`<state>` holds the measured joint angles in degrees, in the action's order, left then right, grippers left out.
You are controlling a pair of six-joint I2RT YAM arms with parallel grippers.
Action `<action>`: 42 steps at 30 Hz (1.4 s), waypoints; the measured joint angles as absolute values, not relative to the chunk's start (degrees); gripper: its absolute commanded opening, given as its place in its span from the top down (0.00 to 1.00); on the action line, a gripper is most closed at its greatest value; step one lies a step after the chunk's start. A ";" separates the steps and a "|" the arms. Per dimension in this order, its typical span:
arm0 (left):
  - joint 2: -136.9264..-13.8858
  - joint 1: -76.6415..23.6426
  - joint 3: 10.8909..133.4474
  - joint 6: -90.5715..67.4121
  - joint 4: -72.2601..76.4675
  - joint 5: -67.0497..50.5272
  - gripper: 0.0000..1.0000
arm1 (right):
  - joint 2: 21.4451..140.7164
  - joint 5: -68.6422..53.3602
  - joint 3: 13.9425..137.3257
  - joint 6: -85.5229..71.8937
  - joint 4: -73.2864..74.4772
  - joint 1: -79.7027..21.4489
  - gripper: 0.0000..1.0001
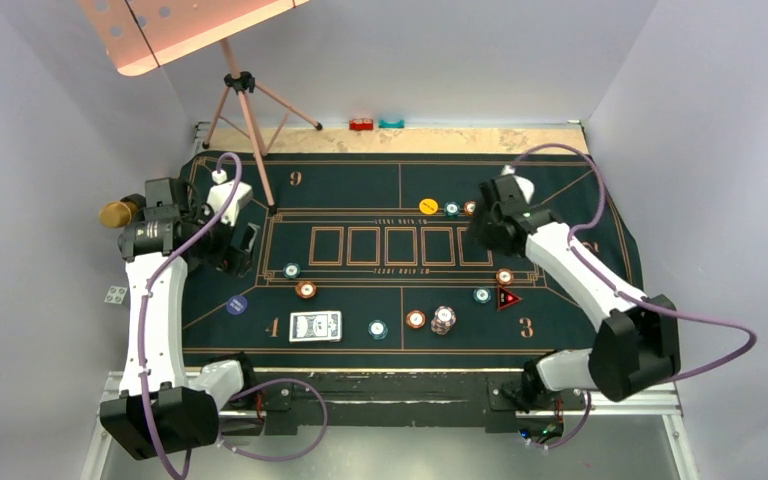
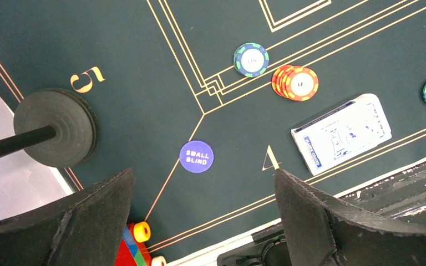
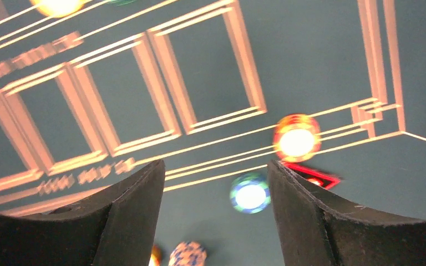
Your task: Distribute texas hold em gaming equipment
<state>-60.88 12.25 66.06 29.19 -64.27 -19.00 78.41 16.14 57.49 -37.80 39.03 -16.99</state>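
Currently catalogued against: card deck (image 1: 316,326), in a blue-and-white box, lying on the felt mat (image 1: 580,330) near its front edge, just beside the gold "4".
Blue disc (image 2: 196,157): left of the deck, apart from it; flat; lettered SMALL BLIND.
Orange chip stack (image 2: 295,82): just beyond the deck's left corner; several chips, slightly fanned.
Teal chip 1 (image 2: 251,59): beyond and left of the deck, near the orange chip stack, not touching it.
Teal chip 2 (image 1: 378,328): just right of the deck, level with it.
Orange chip 2 (image 1: 416,319): right of the deck, past teal chip 2.
White-red chip stack (image 1: 444,320): right of the deck, just beside orange chip 2.
Teal chip 3 (image 1: 482,295): farther right of the deck, slightly beyond it.
Red triangle marker (image 1: 507,298): well right of the deck, just beside teal chip 3.
Orange chip 3 (image 1: 504,276): well right of the deck, just behind the triangle marker.
Yellow disc (image 1: 427,206): well beyond the deck, to its right.
Teal chip 4 (image 1: 451,209): just beside the yellow disc, on the side away from the deck.
Left gripper (image 2: 202,180): raised above the mat left of the deck; jaws spread wide, nothing grasped; the blue disc shows in the gap, untouched.
Right gripper (image 3: 215,166): above the mat, well beyond and right of the deck; jaws parted, grasping nothing; wrist view blurred.
Red block (image 1: 361,124): off the mat, far beyond the deck.
Teal block (image 1: 392,123): just beside the red block.
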 measured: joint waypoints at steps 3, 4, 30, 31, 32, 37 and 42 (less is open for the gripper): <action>-61.43 12.25 66.13 29.06 -64.27 -19.49 0.00 | 76.53 15.99 60.88 -36.62 39.75 -26.44 0.21; -61.52 12.25 66.13 29.06 -64.27 -19.59 0.00 | 76.09 15.79 61.54 -36.18 39.92 -30.06 0.19; -61.93 12.25 66.13 27.59 -64.23 -20.40 0.00 | 78.26 11.53 54.59 -34.96 48.49 -52.58 0.17; -61.93 12.25 66.13 27.59 -64.23 -20.40 0.00 | 78.63 11.18 54.28 -34.96 48.21 -52.58 0.17; -61.93 12.25 66.13 27.59 -64.23 -20.40 0.00 | 78.98 10.92 53.91 -34.98 47.92 -52.62 0.18; -61.93 12.25 66.13 27.59 -64.20 -20.40 0.00 | 80.42 10.70 52.40 -34.96 46.98 -52.62 0.24; -61.93 12.25 66.13 27.59 -64.14 -20.38 0.00 | 80.49 10.72 52.23 -34.98 46.59 -52.62 0.33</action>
<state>-61.93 12.25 66.13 27.59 -64.14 -20.38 80.49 10.72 52.23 -34.98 46.59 -52.62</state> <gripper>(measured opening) 0.997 0.718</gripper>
